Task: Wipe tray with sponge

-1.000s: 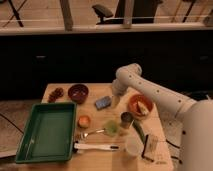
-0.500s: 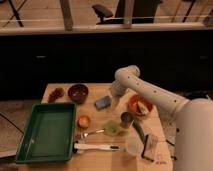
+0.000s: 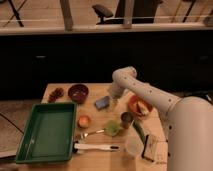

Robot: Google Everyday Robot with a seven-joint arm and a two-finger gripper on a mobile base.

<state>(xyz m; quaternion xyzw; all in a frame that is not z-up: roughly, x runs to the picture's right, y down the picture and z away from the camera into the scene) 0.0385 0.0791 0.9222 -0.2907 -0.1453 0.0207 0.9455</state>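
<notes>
The dark-green tray (image 3: 46,134) lies at the left front of the wooden table, with nothing in it. The blue sponge (image 3: 102,103) lies on the table to the right of the tray, near the middle. My gripper (image 3: 113,99) hangs down from the white arm's bend, just to the right of the sponge and close above the table. The sponge rests flat on the table. The arm comes in from the right of the view.
A dark red bowl (image 3: 78,92) and a brown item (image 3: 56,93) stand behind the tray. An orange fruit (image 3: 84,121), a fork (image 3: 90,134), a white brush (image 3: 95,147), a green item (image 3: 112,128), a metal cup (image 3: 127,119), an orange bowl (image 3: 139,106) and a clear cup (image 3: 134,145) lie to the right of the tray.
The arm's bend has shifted slightly left, bringing the gripper a little closer to the sponge. The sponge and tray have not moved.
</notes>
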